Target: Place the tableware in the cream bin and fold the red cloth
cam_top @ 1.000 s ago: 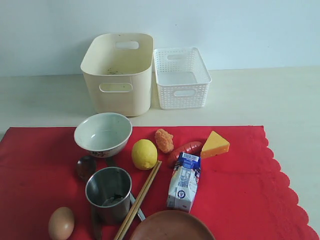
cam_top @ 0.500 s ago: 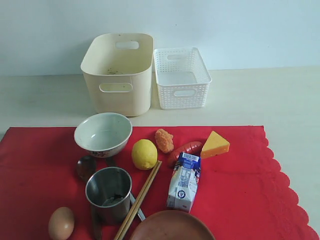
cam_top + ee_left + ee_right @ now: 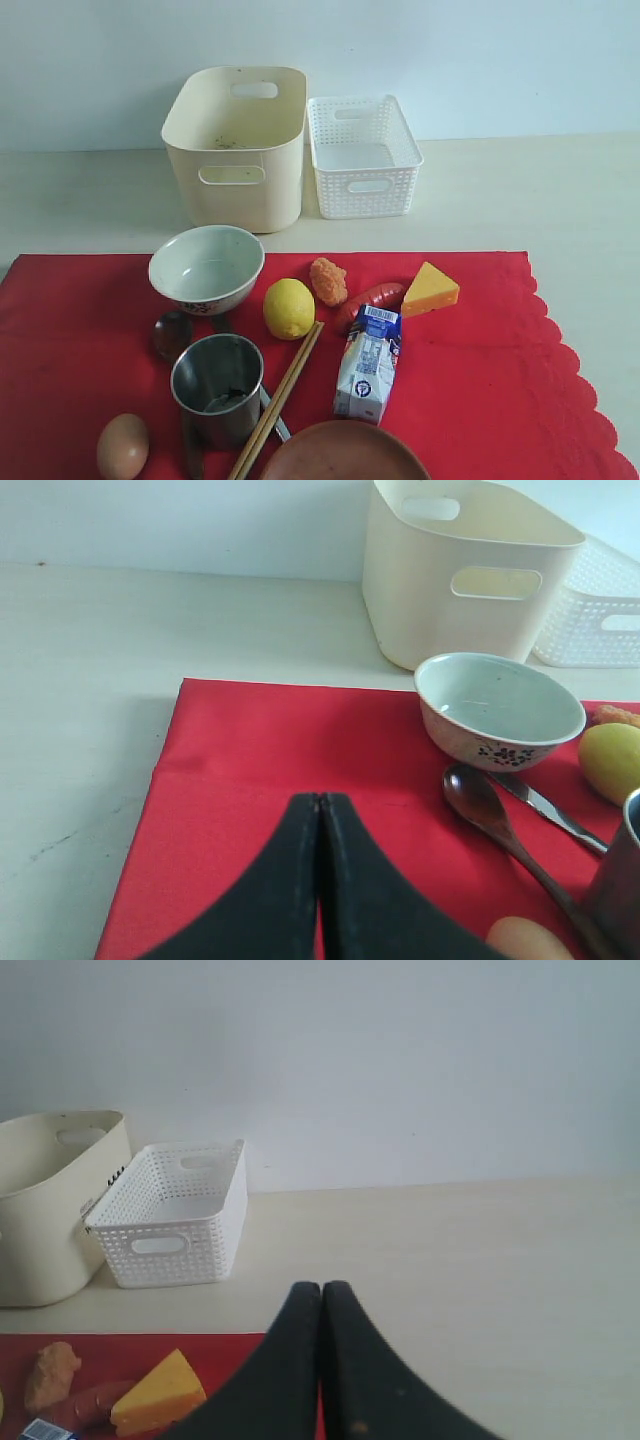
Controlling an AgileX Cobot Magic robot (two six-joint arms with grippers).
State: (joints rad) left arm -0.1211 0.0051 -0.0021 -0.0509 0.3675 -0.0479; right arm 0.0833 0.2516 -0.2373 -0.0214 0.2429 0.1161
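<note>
Red cloth (image 3: pixel 470 390) lies flat and loaded, cream bin (image 3: pixel 235 150) beyond it seemingly empty, left gripper (image 3: pixel 320 800) and right gripper (image 3: pixel 321 1288) both pinched together on nothing, so clearing has yet to begin: part jaws, take the white bowl (image 3: pixel 206 268).

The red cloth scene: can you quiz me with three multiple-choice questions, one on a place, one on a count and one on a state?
1. Where is the lemon?
A. off the cloth entirely
B. on the red cloth, beside the white bowl
C. inside a container

2. How many containers stand behind the cloth?
A. one
B. two
C. three

3. How is the left gripper?
A. shut, holding nothing
B. wide open
C. shut on an object

Answers:
1. B: the lemon rests on the cloth next to the bowl.
2. B: the cream bin and the white lattice basket stand side by side.
3. A: its jaws meet with nothing between them.
</note>
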